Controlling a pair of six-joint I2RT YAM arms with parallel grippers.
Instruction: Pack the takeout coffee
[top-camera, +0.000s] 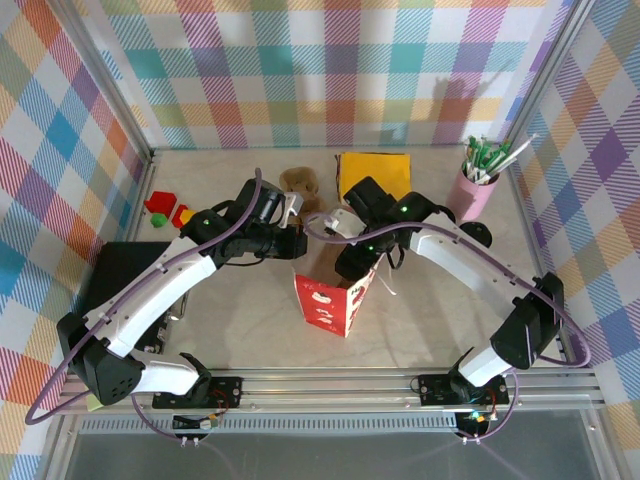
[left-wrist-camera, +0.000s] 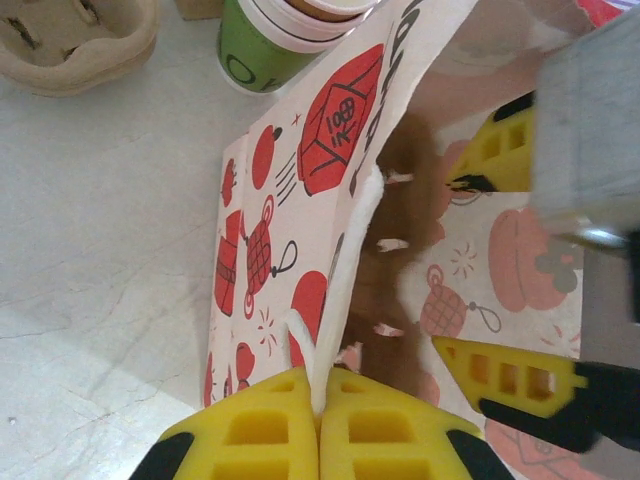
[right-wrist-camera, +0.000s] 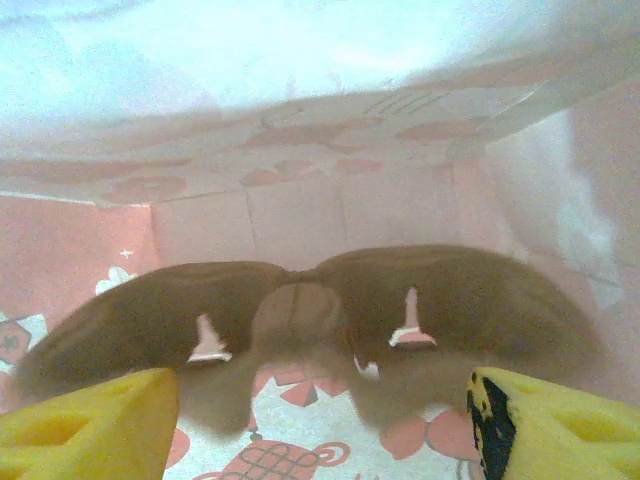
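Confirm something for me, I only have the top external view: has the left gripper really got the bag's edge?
Observer: Yes. The left gripper is shut on the rim of the paper bag.
Operator: And the right one?
Observer: The right gripper is down inside the bag, jaws wide apart, gripping nothing.
Operator: Anything under it?
Observer: A brown pulp carrier sits deep in the bag, just beyond its fingertips.
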